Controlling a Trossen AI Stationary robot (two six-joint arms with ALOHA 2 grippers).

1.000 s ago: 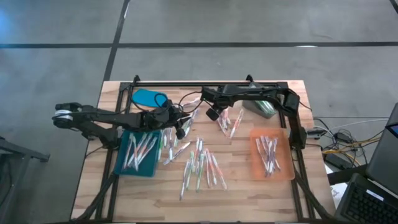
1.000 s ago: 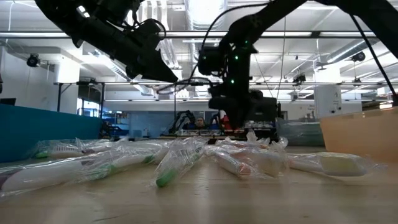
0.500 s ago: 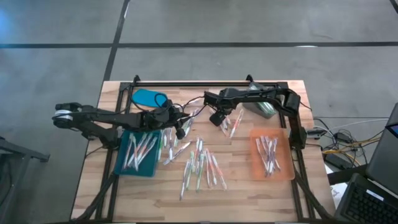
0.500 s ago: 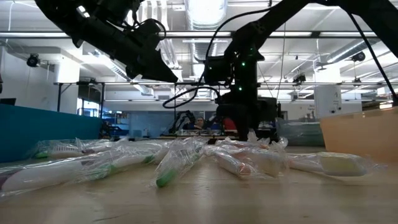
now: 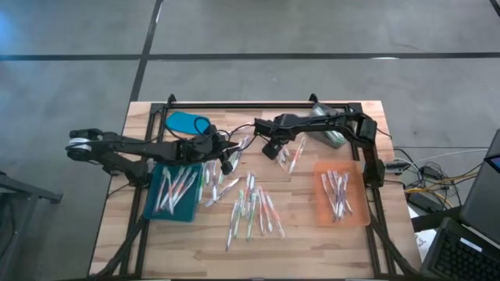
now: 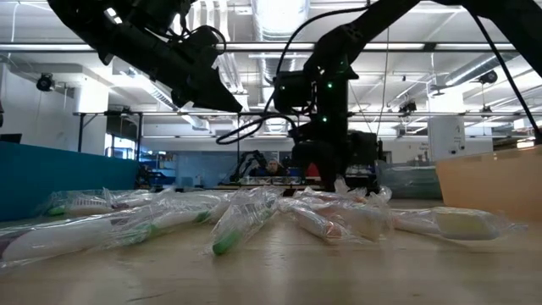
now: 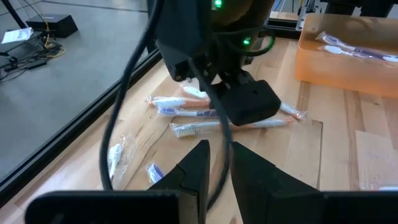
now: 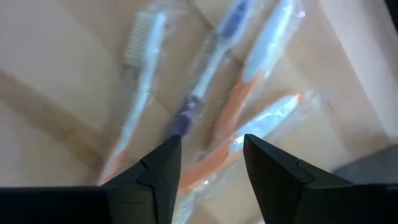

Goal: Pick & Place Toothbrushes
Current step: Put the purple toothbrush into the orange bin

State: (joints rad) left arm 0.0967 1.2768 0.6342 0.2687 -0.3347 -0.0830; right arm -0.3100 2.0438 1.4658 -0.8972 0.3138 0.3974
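Wrapped toothbrushes lie loose across the wooden table [image 5: 312, 226], most in a spread at its middle [image 5: 254, 207], with a small group farther back [image 5: 294, 154]. My right gripper [image 5: 273, 148] points steeply down over that group, open. In the right wrist view its fingers [image 8: 210, 140] stand on either side of an orange-and-white toothbrush [image 8: 231, 118], just above it. My left gripper [image 5: 227, 161] hangs above the table left of the middle, its fingers [image 7: 219, 146] a narrow gap apart with no toothbrush between them. More toothbrushes lie in a teal tray [image 5: 153, 209] and an orange tray [image 5: 359, 215].
A blue object [image 5: 187, 122] and a grey-green object [image 5: 333, 136] lie near the table's far edge. Black cables [image 7: 208, 93] hang from the right arm's wrist between the two grippers. A black frame rail [image 5: 234, 104] runs along the far edge.
My right gripper has sunk toward the far group of toothbrushes and shifted slightly toward the table's near edge, still pointing steeply down. The toothbrushes lie as before.
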